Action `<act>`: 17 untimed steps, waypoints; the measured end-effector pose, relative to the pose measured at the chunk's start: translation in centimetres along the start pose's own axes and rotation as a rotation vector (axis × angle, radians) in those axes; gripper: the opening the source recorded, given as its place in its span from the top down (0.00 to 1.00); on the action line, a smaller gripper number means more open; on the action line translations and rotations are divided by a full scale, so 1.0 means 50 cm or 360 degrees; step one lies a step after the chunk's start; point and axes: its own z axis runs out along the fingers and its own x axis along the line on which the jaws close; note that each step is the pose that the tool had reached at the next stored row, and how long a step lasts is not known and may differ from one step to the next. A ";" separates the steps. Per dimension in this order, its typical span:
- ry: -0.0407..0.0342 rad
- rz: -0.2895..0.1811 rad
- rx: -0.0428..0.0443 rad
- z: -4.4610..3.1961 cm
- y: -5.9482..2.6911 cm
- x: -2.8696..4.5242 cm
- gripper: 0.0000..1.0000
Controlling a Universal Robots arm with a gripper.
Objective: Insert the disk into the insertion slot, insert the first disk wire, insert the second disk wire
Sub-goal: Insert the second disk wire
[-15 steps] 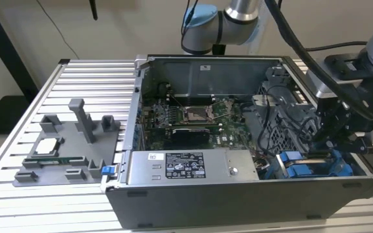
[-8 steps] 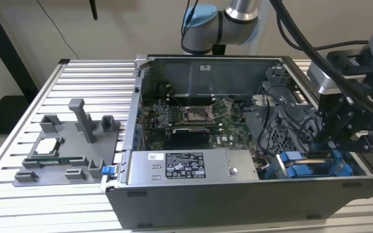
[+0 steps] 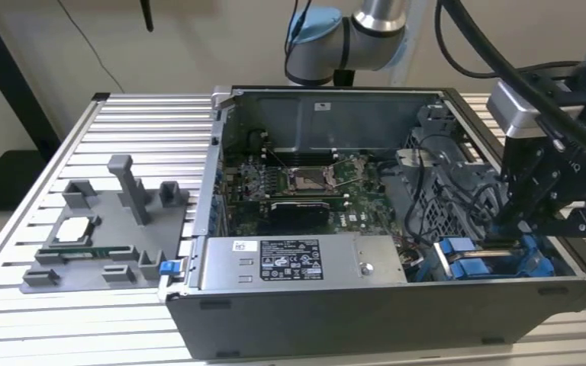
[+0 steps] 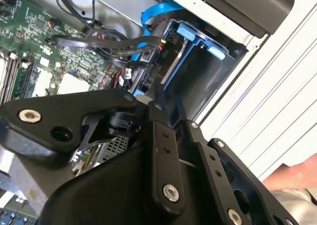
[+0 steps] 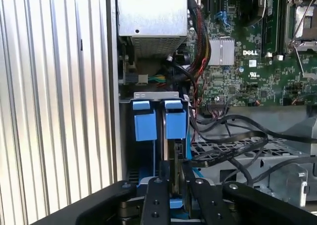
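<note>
While lowered into the corner of the open computer case (image 3: 375,320), hangs as a black gripper (image 3: 507,223) over the drive cage. Seen in the first wrist view with fingers (image 5: 158,200) drawn in on either side of a thin, dark slab standing on edge, taken to be the disk (image 5: 176,158); looks clamped on it, contact itself partly hidden by the finger links. Disk directly between the fingertips and running away from them, down into the insertion slot (image 5: 159,158) of the grey cage, how deep not clear. Just beyond the fingertips, two blue carrier tabs (image 5: 145,123) side by side at the far end of the cage. To one side of the fingers, loose black cables (image 5: 233,136) looping over perforated metal, and past those the green motherboard (image 5: 247,61). To the other side of the fingers, the case wall, then the slatted aluminium table (image 5: 49,111). Farther beyond the tabs, the silver power supply (image 5: 151,17).
</note>
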 end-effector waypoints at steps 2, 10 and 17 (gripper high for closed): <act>0.0001 0.0000 -0.0006 -0.015 -0.001 -0.002 0.00; 0.0001 0.0001 -0.0011 -0.083 -0.004 -0.008 0.00; 0.0001 0.0001 -0.0012 -0.126 -0.005 -0.012 0.00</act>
